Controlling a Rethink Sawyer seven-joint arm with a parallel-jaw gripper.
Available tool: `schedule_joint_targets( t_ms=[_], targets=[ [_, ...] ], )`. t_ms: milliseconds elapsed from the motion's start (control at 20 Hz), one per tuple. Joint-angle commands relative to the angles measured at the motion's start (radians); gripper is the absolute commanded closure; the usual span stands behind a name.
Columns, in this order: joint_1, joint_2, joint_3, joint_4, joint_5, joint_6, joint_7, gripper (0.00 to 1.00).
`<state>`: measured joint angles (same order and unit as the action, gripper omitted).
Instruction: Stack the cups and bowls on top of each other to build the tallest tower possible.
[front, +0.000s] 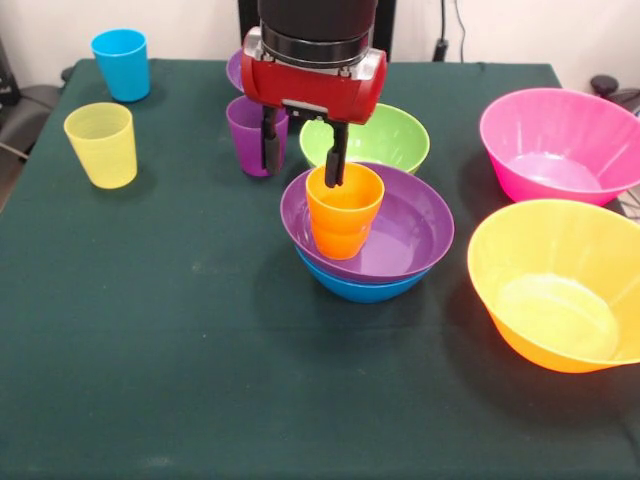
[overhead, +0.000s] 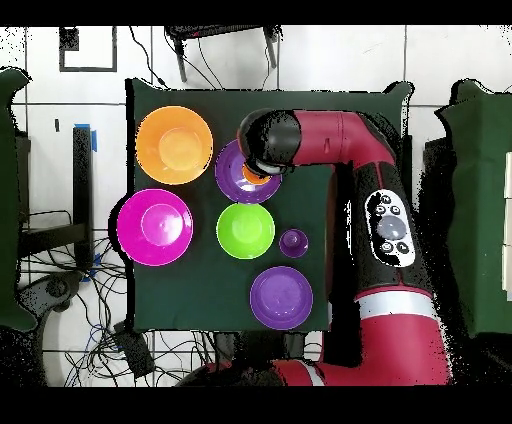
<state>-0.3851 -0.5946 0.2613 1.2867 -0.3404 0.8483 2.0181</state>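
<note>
An orange cup (front: 345, 210) stands inside a purple bowl (front: 410, 235) that is nested on a blue bowl (front: 362, 289); together they form the tower near the table's middle. My gripper (front: 303, 170) hangs over the cup's left side, open. One finger (front: 337, 160) reaches to the cup's rim and the other finger (front: 270, 148) stays well outside it. From overhead the wrist (overhead: 268, 142) covers most of the orange cup (overhead: 250, 174) and part of the purple bowl (overhead: 232, 175).
A purple cup (front: 248, 135) and a green bowl (front: 385, 140) stand just behind the tower. A blue cup (front: 121, 63) and a yellow cup (front: 101, 144) are at the left. A pink bowl (front: 560, 145) and an orange bowl (front: 555, 285) sit at the right. Another purple bowl (overhead: 281, 297) lies nearest the base.
</note>
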Motion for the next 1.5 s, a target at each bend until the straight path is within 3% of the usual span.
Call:
schedule_joint_targets(
  t_ms=[50,650,1100,1500],
  targets=[
    [0.006,-0.009,0.071,0.032,-0.083,0.034,-0.245,0.0],
    [0.056,-0.018,0.049,0.021,-0.117,0.042,-0.189,0.0],
    [0.041,-0.002,0.051,0.046,-0.11,0.017,-0.179,0.0],
    [0.019,0.01,0.057,0.09,-0.119,-0.066,-0.166,0.0]
  ],
)
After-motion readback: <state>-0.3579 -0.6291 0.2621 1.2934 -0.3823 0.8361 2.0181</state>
